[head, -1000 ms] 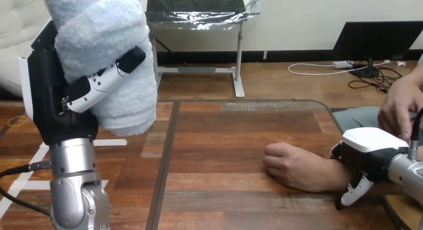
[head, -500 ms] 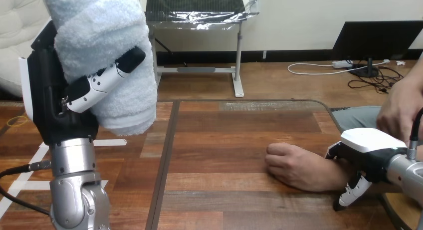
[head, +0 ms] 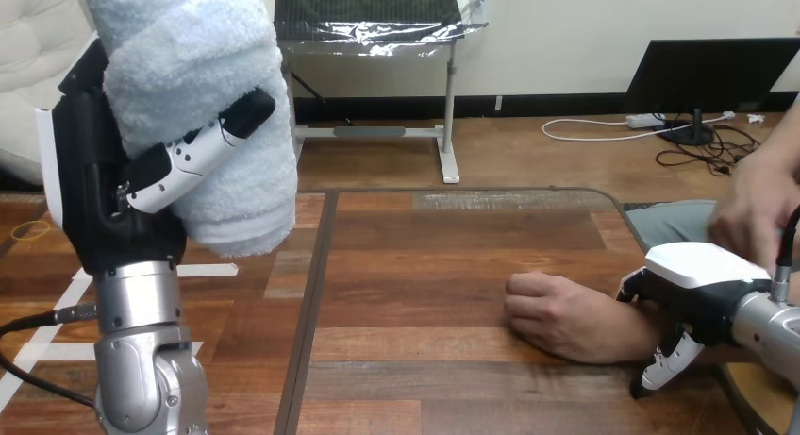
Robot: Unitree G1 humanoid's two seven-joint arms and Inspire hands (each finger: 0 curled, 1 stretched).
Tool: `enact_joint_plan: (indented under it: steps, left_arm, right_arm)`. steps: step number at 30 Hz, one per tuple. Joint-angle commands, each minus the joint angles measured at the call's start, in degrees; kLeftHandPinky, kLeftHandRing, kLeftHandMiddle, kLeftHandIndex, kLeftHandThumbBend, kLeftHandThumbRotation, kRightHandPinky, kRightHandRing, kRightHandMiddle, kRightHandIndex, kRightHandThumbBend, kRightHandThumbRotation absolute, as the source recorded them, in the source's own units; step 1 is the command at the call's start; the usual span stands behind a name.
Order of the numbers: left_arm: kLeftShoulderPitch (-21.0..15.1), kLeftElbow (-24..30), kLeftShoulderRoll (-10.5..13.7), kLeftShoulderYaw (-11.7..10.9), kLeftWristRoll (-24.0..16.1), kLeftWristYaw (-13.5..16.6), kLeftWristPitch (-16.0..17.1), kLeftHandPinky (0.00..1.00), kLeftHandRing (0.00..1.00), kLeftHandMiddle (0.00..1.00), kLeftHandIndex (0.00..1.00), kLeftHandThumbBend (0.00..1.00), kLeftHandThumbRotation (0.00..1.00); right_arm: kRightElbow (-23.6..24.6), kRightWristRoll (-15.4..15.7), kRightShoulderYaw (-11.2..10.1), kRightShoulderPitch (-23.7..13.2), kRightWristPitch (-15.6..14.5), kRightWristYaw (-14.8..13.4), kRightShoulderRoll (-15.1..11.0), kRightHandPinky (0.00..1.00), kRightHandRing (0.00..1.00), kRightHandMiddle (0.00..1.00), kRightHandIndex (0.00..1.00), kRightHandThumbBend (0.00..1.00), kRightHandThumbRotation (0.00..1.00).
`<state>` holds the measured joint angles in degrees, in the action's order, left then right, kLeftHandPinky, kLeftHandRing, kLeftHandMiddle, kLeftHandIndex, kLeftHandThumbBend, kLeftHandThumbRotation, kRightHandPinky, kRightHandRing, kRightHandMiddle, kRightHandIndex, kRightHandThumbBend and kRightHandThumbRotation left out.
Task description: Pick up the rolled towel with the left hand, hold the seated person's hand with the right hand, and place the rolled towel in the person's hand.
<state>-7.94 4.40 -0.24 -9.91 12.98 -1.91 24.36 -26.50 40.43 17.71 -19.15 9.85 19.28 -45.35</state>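
Note:
My left hand [head: 104, 185] is raised at the view's left, its thumb and fingers curled round the white rolled towel [head: 193, 95], which stands upright well above the table. The person's hand [head: 557, 312] lies as a loose fist, knuckles up, on the wooden table [head: 425, 265] right of the middle. My right hand [head: 698, 289] sits over the person's wrist just behind that fist, with its fingers [head: 665, 364] curled over the far side and its thumb down the near side. The towel is far to the left of the person's hand.
The person's other hand [head: 755, 213] hovers at the right edge, just above my right forearm. A dark seam [head: 316, 293] splits the tabletop. The table's rounded far right corner [head: 618, 204] lies beyond the fist.
The person's fist and my right hand have shifted slightly, closing up together. The person's other hand at the right edge has moved a little. My left hand and the towel are still.

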Motion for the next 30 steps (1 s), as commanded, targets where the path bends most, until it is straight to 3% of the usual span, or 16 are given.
enact_joint_plan:
  steps: [1, 30]
  left_arm:
    - [-3.3, 2.6, 0.5, 0.1, -0.5, 0.0, 1.3, 0.22, 0.28, 0.34, 0.39, 0.54, 0.0]
    - [-3.2, 2.9, 0.6, 0.1, 0.9, -0.7, 0.9, 0.22, 0.28, 0.34, 0.39, 0.53, 0.0]
  right_arm:
    - [0.7, -0.6, 0.2, -0.7, 0.0, 0.3, 0.7, 0.49, 0.62, 0.68, 0.69, 0.92, 0.17]
    - [1.0, -0.2, 0.7, -1.1, -1.2, 1.0, 0.9, 0.48, 0.6, 0.66, 0.68, 0.91, 0.16]
